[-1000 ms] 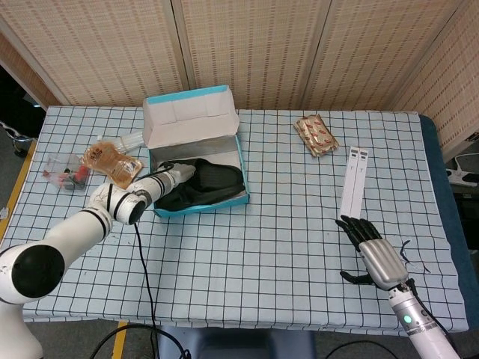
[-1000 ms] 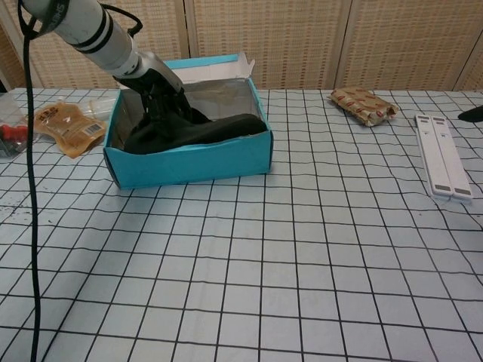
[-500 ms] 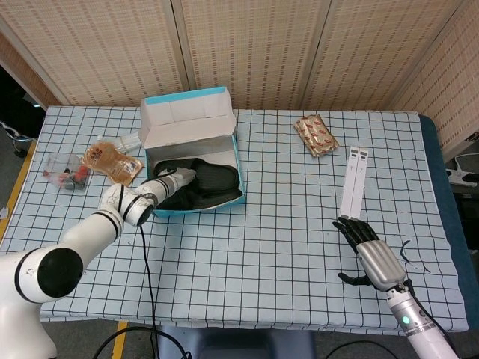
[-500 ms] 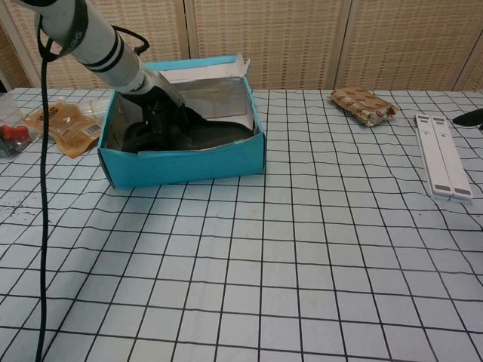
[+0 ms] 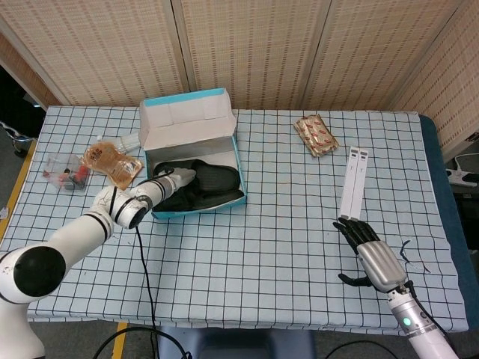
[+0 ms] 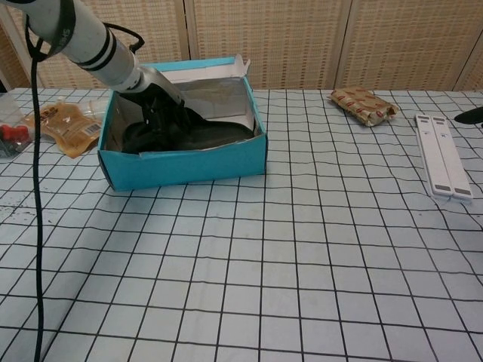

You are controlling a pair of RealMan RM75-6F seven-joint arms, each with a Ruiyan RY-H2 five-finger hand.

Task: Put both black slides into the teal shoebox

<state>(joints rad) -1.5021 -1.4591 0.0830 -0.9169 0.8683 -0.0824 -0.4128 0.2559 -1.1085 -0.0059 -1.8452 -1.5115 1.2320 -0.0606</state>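
**Two hands, one in the box**

Two hands show in the head view. Nearest, at the worktop's (image 5: 247,254) front right, the right hand (image 5: 372,254) hovers level with its dark fingers spread, touching nothing; in the chest view only a dark tip of it pokes in at the right edge. Just beyond its fingertips lies a white strip (image 5: 353,182), well apart from the rest.

Further back on the left, the left hand (image 5: 177,177) reaches over the near-left wall of the teal box (image 6: 185,164) and sits among the slides (image 5: 209,182). The slides lie inside the box as one dark heap; where one ends and the other begins cannot be told. The hand's dark fingers (image 6: 160,113) merge with the black of the slides, so whether they grip, press or merely touch cannot be made out. The box wall hides the lower part of hand and slides in the chest view.

The box lid (image 5: 188,118) stands open at the back. Left of the box lie an orange packet (image 5: 112,162) and a clear bag (image 5: 66,170), the latter cut off in the chest view. At the back, right of centre, a brown packet (image 5: 316,134).
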